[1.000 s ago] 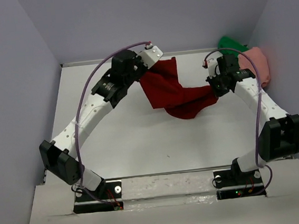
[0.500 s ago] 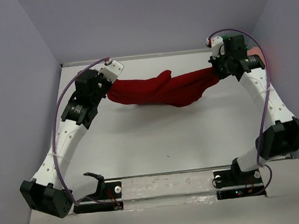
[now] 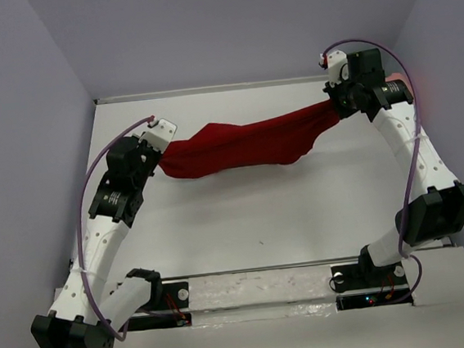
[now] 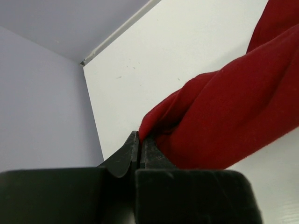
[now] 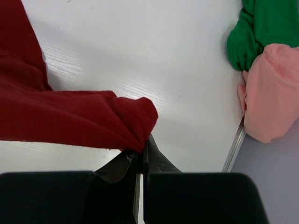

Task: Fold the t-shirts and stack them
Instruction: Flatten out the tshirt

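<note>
the left pincer (image 3: 161,150) is pressed together on one end of the dark red t-shirt (image 3: 245,144). in the left wrist view its black fingers (image 4: 126,156) meet at the tips with a fold of red cloth nipped between them, and the rest of the shirt bunches away to that pincer's right. the right pincer (image 3: 336,105) is pinching the other end of the same shirt. in the right wrist view a rounded wad of red fabric (image 5: 70,116) sits right at its fingertips and runs off to its left.

between the two pincers the shirt hangs as a loosely twisted band over the white table (image 3: 261,220), about as high at the right pincer's end as at the left pincer's. whether its sagging middle touches the table i cannot tell.

beyond the right pincer, up and to its right in the wrist view, the bright green t-shirt (image 5: 261,23) lies crumpled on the table. the salmon pink t-shirt (image 5: 271,88) is bunched against it, nearer the pincer, at the table's edge by the wall. both lie well apart from the red one.
</note>
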